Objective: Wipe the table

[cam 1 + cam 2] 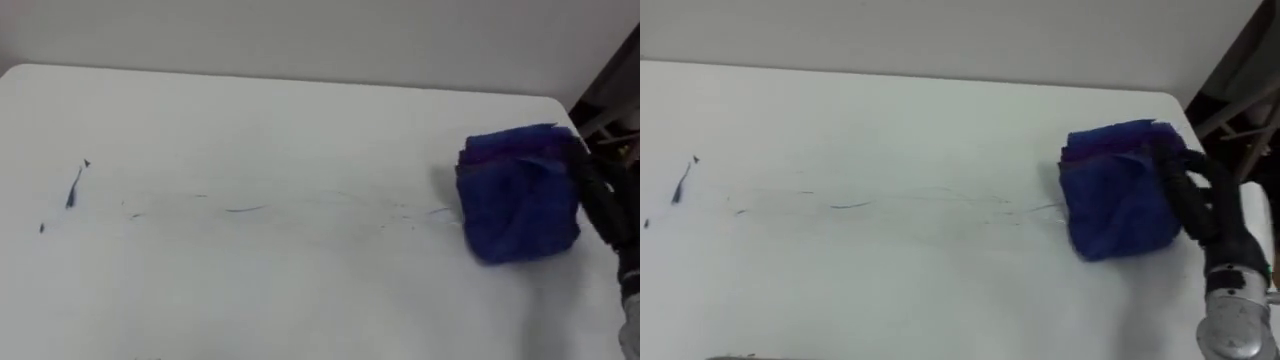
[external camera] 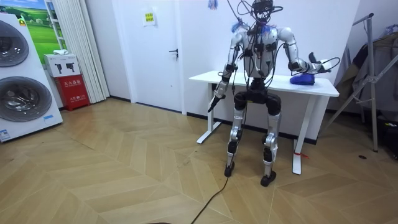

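Cloth: a bunched blue cloth (image 1: 1115, 195) lies on the white counter (image 1: 940, 300), near its far right corner.
Right hand: the right hand (image 1: 1212, 228) is at the right side of the cloth. Its dark fingers (image 1: 1180, 192) are opening at the cloth's edge.
Ink marks: dark strokes (image 1: 680, 185) are well left of the cloth, not yet wiped.
Faint lines: thin traces (image 1: 850, 205) run from the cloth's left side toward the strokes; I judge this is the path to wipe.
Left hand: the left hand (image 2: 215, 99) hangs low, well left of the cloth and idle. I cannot tell whether its fingers are apart or together.
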`<state>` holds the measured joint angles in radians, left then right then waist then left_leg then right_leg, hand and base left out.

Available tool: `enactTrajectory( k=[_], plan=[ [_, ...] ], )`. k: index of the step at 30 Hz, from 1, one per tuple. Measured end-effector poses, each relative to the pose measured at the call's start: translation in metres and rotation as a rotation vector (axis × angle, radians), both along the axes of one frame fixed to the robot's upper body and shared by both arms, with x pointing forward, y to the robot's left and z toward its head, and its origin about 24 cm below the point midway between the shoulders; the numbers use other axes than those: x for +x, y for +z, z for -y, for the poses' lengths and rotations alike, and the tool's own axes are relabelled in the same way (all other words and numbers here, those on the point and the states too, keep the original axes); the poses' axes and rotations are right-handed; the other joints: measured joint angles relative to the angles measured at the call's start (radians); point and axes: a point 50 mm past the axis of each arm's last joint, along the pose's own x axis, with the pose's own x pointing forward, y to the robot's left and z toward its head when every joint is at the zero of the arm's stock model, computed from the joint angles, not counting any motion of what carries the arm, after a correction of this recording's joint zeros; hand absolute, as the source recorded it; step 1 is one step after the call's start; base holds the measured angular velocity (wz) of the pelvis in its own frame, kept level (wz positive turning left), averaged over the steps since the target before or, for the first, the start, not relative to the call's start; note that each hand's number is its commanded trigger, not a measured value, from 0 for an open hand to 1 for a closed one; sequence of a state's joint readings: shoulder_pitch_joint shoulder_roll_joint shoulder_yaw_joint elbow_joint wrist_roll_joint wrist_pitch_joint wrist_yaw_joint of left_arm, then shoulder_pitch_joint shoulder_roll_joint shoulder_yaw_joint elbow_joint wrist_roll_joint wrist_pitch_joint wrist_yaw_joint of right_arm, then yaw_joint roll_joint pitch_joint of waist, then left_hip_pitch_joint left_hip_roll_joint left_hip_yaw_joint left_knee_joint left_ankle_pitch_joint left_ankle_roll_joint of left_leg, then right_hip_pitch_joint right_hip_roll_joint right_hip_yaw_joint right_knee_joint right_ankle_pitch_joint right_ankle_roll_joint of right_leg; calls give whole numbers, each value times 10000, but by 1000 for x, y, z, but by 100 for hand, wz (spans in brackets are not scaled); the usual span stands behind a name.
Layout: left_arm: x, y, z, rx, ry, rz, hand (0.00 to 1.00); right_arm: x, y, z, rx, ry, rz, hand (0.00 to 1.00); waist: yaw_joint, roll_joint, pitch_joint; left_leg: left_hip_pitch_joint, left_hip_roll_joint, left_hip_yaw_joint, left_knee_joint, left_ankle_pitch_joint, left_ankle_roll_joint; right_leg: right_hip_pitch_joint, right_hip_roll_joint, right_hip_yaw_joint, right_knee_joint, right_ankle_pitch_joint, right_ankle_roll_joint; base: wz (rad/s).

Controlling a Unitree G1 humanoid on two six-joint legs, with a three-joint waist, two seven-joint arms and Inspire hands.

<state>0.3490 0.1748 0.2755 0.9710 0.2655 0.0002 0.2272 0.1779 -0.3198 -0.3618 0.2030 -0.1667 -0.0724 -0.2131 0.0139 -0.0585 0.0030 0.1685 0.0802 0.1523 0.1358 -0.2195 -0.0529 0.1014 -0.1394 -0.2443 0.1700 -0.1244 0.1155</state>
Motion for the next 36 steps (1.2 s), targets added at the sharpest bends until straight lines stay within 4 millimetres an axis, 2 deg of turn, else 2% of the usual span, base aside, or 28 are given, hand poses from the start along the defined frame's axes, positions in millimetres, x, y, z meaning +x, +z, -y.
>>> enactTrajectory(
  k=[3,6,11,15,19,22,26,29,30,33,34,36],
  plan=[
    [0,0,1,-8,-5,-4,0,-7,-2,11,599,-909,394,0,-115,-21,1,0,4,98,-9,-1,-1,-72,32,243,16,0,-1,-8],
    [1,1,-1,-25,220,160,0,-18,-14,22,1709,-2086,667,0,-243,-55,-22,-4,1,107,-16,-3,-2,-98,31,273,37,1,-3,-3],
    [-2,1,-1,-49,206,92,0,-36,-25,35,1963,-3499,525,0,-438,-8,-31,-4,-10,104,-16,-2,-1,-93,31,271,32,4,-6,0],
    [-1,0,0,-166,147,102,0,-48,-30,37,1640,-3852,201,0,-397,28,-9,4,-10,185,-25,-2,-1,-126,36,341,35,3,-6,-3],
    [-1,0,0,-249,519,254,0,-50,-32,39,1943,-4313,424,0,-327,47,-3,6,-2,365,-56,-2,-1,-283,60,523,76,21,-32,-14],
    [-3,1,-1,-260,695,273,0,-61,-45,47,2802,-5641,469,0,-360,4,4,-12,1,364,-65,-3,-1,-340,51,516,149,20,-32,0],
    [-10,3,-8,-56,1317,273,0,-98,-67,61,4199,-8494,654,0,-435,-27,-23,-27,4,325,-70,-9,-1,-302,52,460,134,19,-30,3],
    [-16,4,-10,4,1527,83,0,-134,-93,57,4941,-10024,-398,0,-483,-25,-56,-14,0,307,-71,-9,-1,-275,42,434,136,19,-30,2],
    [-21,4,-10,19,1582,-31,0,-148,-103,52,5100,-10441,-961,0,-502,-7,-92,-4,0,307,-70,-12,3,-263,42,440,139,18,-29,0],
    [-27,4,-9,-13,1892,-236,0,-192,-130,31,5912,-11318,-2745,0,-505,60,-89,0,4,275,-86,-17,-2,-230,43,437,138,15,-26,2],
    [-27,3,-8,-39,1911,-282,0,-200,-135,25,6090,-11414,-3181,0,-508,60,-88,1,8,248,-79,-26,-3,-195,40,412,134,15,-26,11],
    [-29,2,-6,-175,1970,-458,0,-229,-152,-1,6482,-10988,-5462,0,-492,87,-100,7,12,157,-17,-69,-12,-131,32,372,156,-9,-35,7]
  ],
)
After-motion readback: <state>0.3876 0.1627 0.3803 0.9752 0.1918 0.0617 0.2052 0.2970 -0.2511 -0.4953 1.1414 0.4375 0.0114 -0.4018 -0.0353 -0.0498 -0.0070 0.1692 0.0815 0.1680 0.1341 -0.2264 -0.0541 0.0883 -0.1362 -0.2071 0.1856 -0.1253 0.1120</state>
